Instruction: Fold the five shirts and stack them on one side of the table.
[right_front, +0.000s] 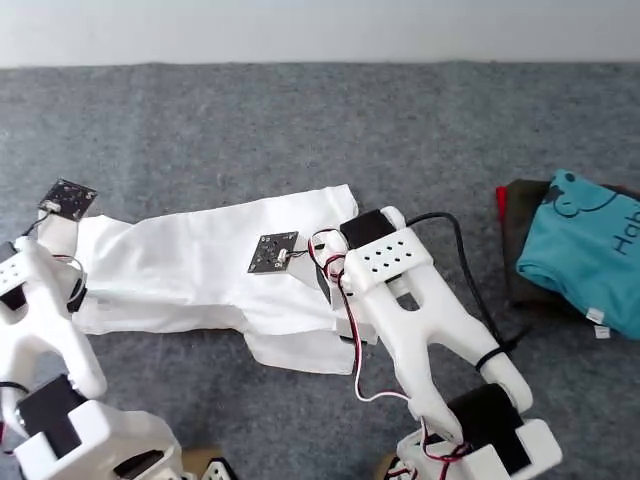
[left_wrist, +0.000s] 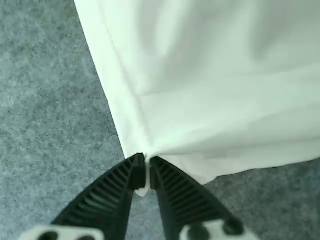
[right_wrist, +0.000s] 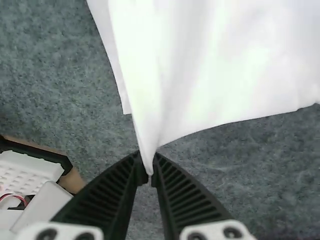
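A white shirt (right_front: 200, 262) lies partly folded across the left and middle of the grey carpeted table (right_front: 300, 120). My left arm (right_front: 40, 300) stands at the shirt's left end. My left gripper (left_wrist: 142, 172) is shut on the shirt's hem (left_wrist: 137, 125), close to the carpet. My right arm (right_front: 400, 280) is at the shirt's right end. There my right gripper (right_wrist: 146, 170) is shut on a pinched fold of the white cloth (right_wrist: 210, 60), which hangs lifted above the carpet. At the right edge lies a stack with a teal shirt (right_front: 585, 245) on top of a dark one (right_front: 520, 240).
Bare grey carpet stretches behind the white shirt and between it and the stack. A black cable (right_front: 470, 270) runs from the right arm toward its base (right_front: 490, 440). An arm base and a cardboard piece (right_wrist: 75, 177) sit close to the right gripper.
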